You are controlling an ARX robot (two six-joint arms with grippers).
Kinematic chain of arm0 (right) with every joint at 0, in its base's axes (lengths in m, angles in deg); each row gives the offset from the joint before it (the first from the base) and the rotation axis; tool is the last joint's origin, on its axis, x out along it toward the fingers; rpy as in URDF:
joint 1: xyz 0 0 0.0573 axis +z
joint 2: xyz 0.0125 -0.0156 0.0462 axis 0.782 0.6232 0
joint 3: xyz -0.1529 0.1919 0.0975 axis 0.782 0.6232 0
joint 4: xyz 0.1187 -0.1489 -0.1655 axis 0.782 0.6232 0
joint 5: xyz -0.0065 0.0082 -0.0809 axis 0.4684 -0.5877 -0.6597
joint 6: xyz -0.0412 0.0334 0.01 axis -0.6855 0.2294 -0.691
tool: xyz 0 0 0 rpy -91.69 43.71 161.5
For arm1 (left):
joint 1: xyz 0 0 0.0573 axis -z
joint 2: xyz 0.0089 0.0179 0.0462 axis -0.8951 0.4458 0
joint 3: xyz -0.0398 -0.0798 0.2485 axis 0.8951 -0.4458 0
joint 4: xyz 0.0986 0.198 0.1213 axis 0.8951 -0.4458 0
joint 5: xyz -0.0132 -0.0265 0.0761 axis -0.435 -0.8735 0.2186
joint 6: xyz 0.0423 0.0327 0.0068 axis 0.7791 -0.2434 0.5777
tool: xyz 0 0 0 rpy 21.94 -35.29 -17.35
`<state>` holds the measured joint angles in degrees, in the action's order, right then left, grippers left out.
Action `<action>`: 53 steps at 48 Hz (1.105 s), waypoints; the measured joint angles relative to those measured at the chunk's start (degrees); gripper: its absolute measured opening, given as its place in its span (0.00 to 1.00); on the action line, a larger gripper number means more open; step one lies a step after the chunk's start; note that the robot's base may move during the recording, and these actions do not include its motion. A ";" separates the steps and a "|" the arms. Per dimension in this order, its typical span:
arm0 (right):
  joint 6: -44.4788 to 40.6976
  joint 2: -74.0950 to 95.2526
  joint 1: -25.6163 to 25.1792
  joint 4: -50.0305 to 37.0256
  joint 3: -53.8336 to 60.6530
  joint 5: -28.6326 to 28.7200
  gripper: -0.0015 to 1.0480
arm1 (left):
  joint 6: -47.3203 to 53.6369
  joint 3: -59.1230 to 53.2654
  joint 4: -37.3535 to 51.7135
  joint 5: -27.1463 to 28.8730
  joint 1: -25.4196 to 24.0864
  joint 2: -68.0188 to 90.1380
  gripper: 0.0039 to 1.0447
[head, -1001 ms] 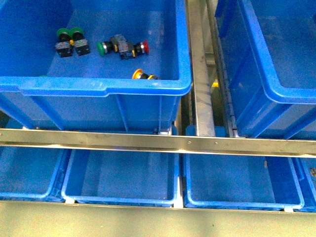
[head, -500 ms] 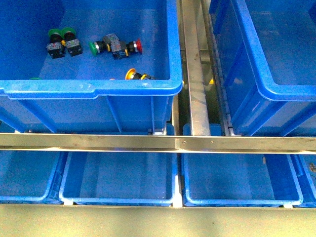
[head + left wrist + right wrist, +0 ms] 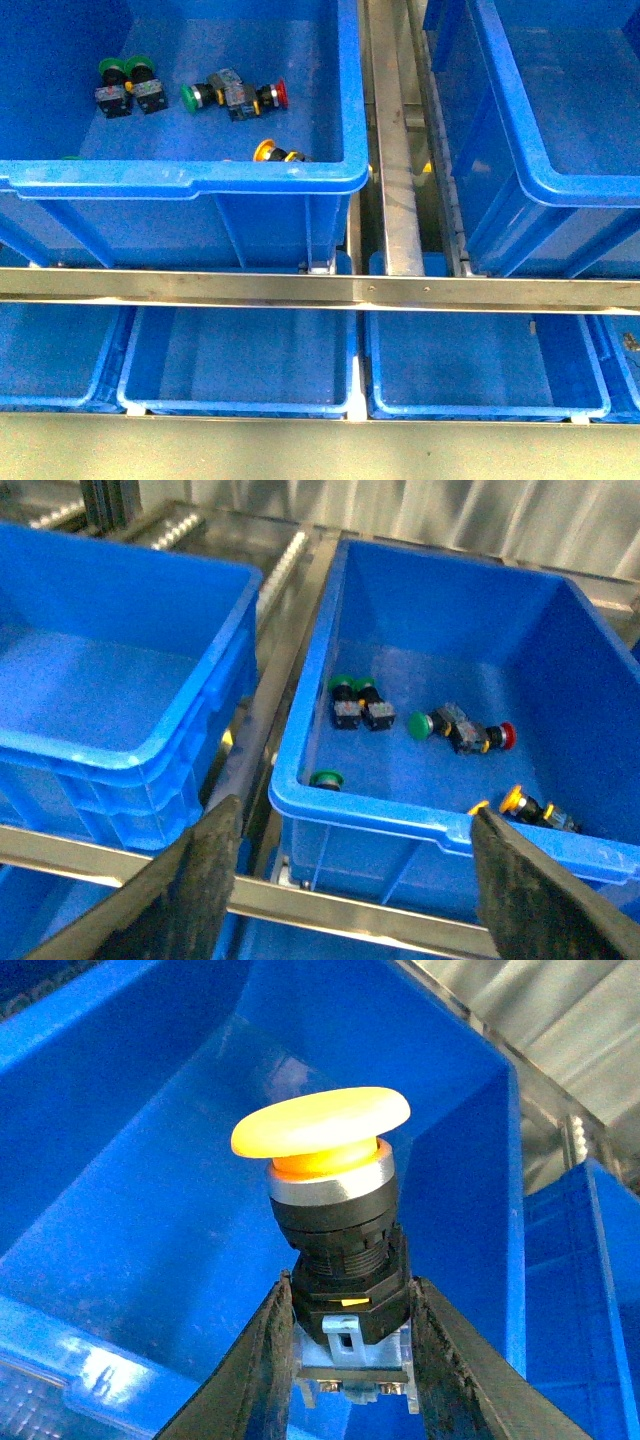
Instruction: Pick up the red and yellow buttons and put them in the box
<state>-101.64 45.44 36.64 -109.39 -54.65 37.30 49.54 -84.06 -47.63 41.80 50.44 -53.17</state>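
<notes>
Right hand (image 3: 350,1340) is clamped on a yellow button (image 3: 335,1210), gripping its black-and-grey body, cap pointing away from the fingers, held above a deep blue box (image 3: 150,1220). Left hand (image 3: 350,880) is spread wide apart, holding nothing, hovering at the near side of the left crate (image 3: 380,825). Inside that crate: a red button (image 3: 275,95) beside a green-capped switch (image 3: 195,97), two more green switches (image 3: 125,82) further left, and another yellow button (image 3: 272,152) tucked against the near wall. The right crate (image 3: 560,185) sits across the metal rail (image 3: 395,160).
</notes>
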 joint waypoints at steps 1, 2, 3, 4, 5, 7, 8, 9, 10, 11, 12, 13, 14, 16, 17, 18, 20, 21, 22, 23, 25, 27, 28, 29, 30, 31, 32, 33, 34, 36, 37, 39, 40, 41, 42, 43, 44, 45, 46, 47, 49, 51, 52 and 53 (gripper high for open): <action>0.44 -0.37 0.11 0.02 0.00 0.20 0.25 | 0.28 -0.02 -0.13 0.68 0.81 -0.83 0.57; 0.74 -0.70 0.17 0.02 0.02 0.42 0.25 | 0.87 -0.02 -0.33 1.53 1.70 -2.10 0.52; 0.94 -1.03 0.33 0.04 0.00 0.46 0.25 | 1.05 -0.02 -0.72 2.03 2.27 -2.73 0.48; 1.16 -1.31 0.61 0.04 0.02 0.59 0.25 | 1.33 -0.02 -1.29 2.89 2.99 -3.65 0.43; 1.36 -1.42 0.76 0.04 0.02 0.63 0.25 | 1.55 -0.04 -1.79 3.15 3.63 -4.31 0.38; 1.75 -1.46 0.92 0.04 0.17 0.44 0.25 | 1.75 -0.04 -2.62 4.11 4.37 -5.05 0.31; 1.88 -1.46 0.94 0.04 0.42 0.22 0.25 | 1.84 -0.04 -2.93 4.48 4.76 -5.38 0.28; 1.97 -1.46 0.94 0.04 0.63 0.07 0.25 | 1.86 -0.02 -3.13 4.98 5.11 -5.60 0.26; 2.12 -1.46 0.96 0.04 0.83 -0.17 0.25 | 1.90 -0.04 -3.69 6.45 6.25 -6.08 0.23; 2.16 -1.46 0.98 0.04 0.92 -0.39 0.25 | 1.95 -0.04 -4.17 8.98 7.78 -6.38 0.19; 2.38 -1.46 1.07 0.04 1.11 -0.61 0.25 | 1.97 -0.04 -4.39 9.75 8.55 -6.51 0.18; 2.56 -1.46 1.22 0.04 1.29 -0.81 0.25 | 1.95 -0.02 -4.76 10.86 9.97 -6.95 0.14; 2.60 -1.46 1.27 0.04 1.38 -0.87 0.25 | 2.05 -0.02 -6.08 11.21 11.04 -8.28 0.11; 3.21 -1.51 1.55 0.04 1.64 -1.11 0.25 | 2.14 -0.02 -9.51 11.06 12.13 -10.71 0.06; 3.39 -1.57 1.73 0.04 1.75 -1.14 0.25 | 2.21 -0.02 -11.74 11.10 12.50 -12.31 0.02; 3.45 -1.60 1.79 0.04 1.79 -1.14 0.25 | 2.16 -0.02 -13.25 11.32 12.70 -13.57 0.02; 3.69 -1.62 2.29 0.00 2.01 -1.27 0.25 | 2.32 -0.02 -14.40 11.76 12.79 -15.47 0.02; 3.80 -1.70 2.49 -0.02 2.19 -1.38 0.25 | 2.32 -0.02 -14.40 11.78 12.83 -15.74 0.02; 3.91 -1.70 2.73 -0.04 2.38 -1.40 0.25 | 2.32 -0.02 -14.43 12.02 12.90 -15.96 0.02; 4.09 -1.73 2.89 -0.07 2.62 -1.44 0.25 | 2.36 -0.02 -14.71 11.89 12.92 -16.00 0.02; 4.26 -1.77 3.23 -0.17 2.73 -1.57 0.25 | 2.34 -0.02 -14.80 11.98 12.92 -16.22 0.02; 4.33 -1.75 3.48 -0.24 2.75 -1.60 0.25 | 2.36 -0.02 -14.69 11.98 12.92 -16.24 0.02; 4.42 -1.73 3.56 -0.31 2.82 -1.70 0.25 | 2.36 -0.02 -14.75 11.93 12.92 -16.24 0.02; 4.46 -1.73 3.67 -0.33 2.95 -1.70 0.25 | 2.36 -0.02 -14.84 11.89 12.92 -16.24 0.02; 4.48 -1.73 3.72 -0.42 3.04 -1.70 0.25 | 2.38 -0.02 -14.82 11.93 12.92 -16.24 0.02; 4.52 -1.73 3.82 -0.48 3.08 -1.73 0.25 | 2.36 -0.02 -14.82 11.93 12.92 -16.24 0.02; 4.63 -1.68 3.89 -0.52 3.08 -1.90 0.25 | 2.36 -0.02 -14.82 11.98 12.94 -16.24 0.02; 4.70 -1.60 3.96 -0.63 3.08 -2.08 0.25 | 2.38 -0.02 -14.82 11.89 12.94 -16.24 0.02; 4.72 -1.51 4.07 -0.68 3.13 -2.14 0.25 | 2.36 -0.02 -14.82 11.91 12.94 -16.24 0.02; 4.79 -1.36 4.37 -0.92 3.15 -2.23 0.25 | 2.36 -0.02 -14.80 11.93 12.94 -16.24 0.02; 4.83 -1.20 4.55 -1.07 3.13 -2.25 0.25 | 2.36 -0.02 -14.80 11.93 12.94 -16.24 0.02; 4.94 -0.85 4.85 -1.40 3.13 -2.40 0.25 | 2.36 -0.02 -14.80 11.93 12.94 -16.24 0.02; 4.94 -0.52 5.18 -1.66 3.13 -2.45 0.25 | 2.36 -0.02 -14.78 11.93 12.94 -16.24 0.02; 4.96 -0.24 5.35 -1.77 3.13 -2.62 0.25 | 2.36 -0.02 -14.78 11.93 12.94 -16.24 0.02; 4.98 -0.02 5.53 -1.90 3.13 -2.69 0.25 | 2.36 -0.02 -14.80 11.93 12.94 -16.24 0.02; 5.14 0.24 5.70 -2.21 3.13 -2.86 0.25 | 2.38 -0.02 -14.80 11.91 12.94 -16.24 0.02; 5.16 0.55 5.90 -2.38 3.10 -2.95 0.25 | 2.36 -0.02 -14.78 11.93 12.94 -16.24 0.02; 5.20 0.76 6.12 -2.58 3.10 -3.15 0.25 | 2.36 -0.02 -14.80 11.93 12.94 -16.24 0.02; 5.31 1.03 6.38 -2.71 3.10 -3.28 0.25 | 2.38 -0.02 -14.80 11.91 12.94 -16.24 0.02; 5.38 1.22 6.64 -2.80 3.10 -3.26 0.25 | 2.36 -0.02 -14.78 11.93 12.94 -16.24 0.02; 5.51 1.49 7.02 -2.95 3.10 -3.37 0.25 | 2.36 -0.02 -14.80 11.91 12.94 -16.24 0.02; 5.70 1.70 7.43 -3.30 3.06 -3.45 0.25 | 2.38 -0.02 -14.75 11.96 12.94 -16.24 0.02; 5.88 1.88 7.61 -3.48 3.02 -3.58 0.25 | 2.38 -0.02 -14.82 11.89 12.94 -16.24 0.02; 5.97 1.95 7.72 -3.54 3.02 -3.65 0.25 | 2.38 -0.02 -14.82 11.93 12.94 -16.24 0.02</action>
<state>-95.67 47.39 44.35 -112.93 -51.63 33.65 51.92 -84.08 -62.45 53.73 63.38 -69.41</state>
